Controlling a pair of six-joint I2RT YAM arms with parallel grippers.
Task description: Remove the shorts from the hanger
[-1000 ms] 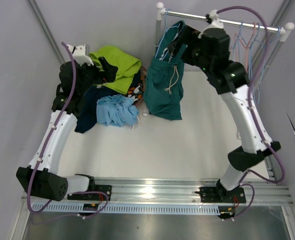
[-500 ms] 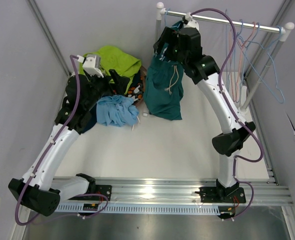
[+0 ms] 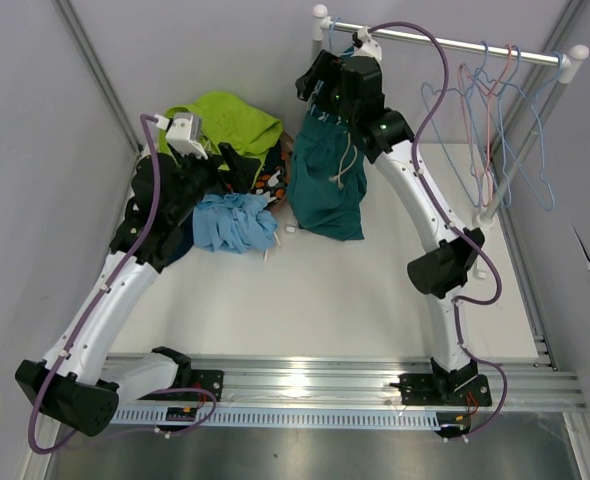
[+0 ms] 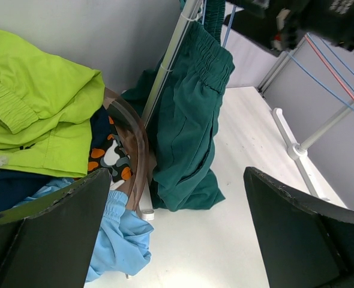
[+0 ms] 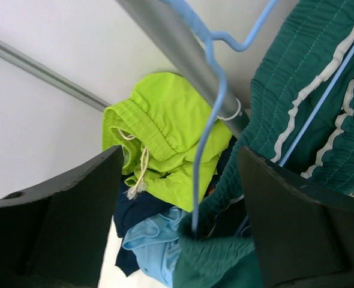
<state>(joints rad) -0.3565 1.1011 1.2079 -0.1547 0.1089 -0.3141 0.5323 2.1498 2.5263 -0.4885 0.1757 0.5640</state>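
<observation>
Swinging left along the rail (image 3: pixel 475 45) over the last second, the right arm now has the right gripper (image 5: pixel 182 159) at the rail's far-left end, directly over the teal shorts (image 3: pixel 327 185). These are the only pair not yet taken off. They hang from the blue hanger (image 5: pixel 208 156), waistband bunched just below the fingers and legs dropping to the table (image 3: pixel 305 290).

The gripper's jaws are spread wide. In the wrist view the hanger's wire runs down through the gap between them, touching neither pad as far as I can tell, and nothing is gripped. My judgement is that the arm has arrived for the last removal and must now close on the waistband or the hanger.

The left arm has barely moved. The left gripper (image 4: pixel 177 180) hovers with its jaws parted and empty, the teal pair ahead of it.

To its left lies the heap of pairs already off: lime green shorts (image 3: pixel 230 125) on top, patterned shorts (image 4: pixel 108 159) under them, light blue shorts (image 3: pixel 233 222) nearest its left finger, and navy shorts (image 4: pixel 9 186) beneath.

Well to the right gripper's right, the empty hangers (image 3: pixel 492 125) hang at different angles from before, so they appear to be swaying.

Around everything is a white table closed in by plain grey walls (image 3: pixel 175 50).
</observation>
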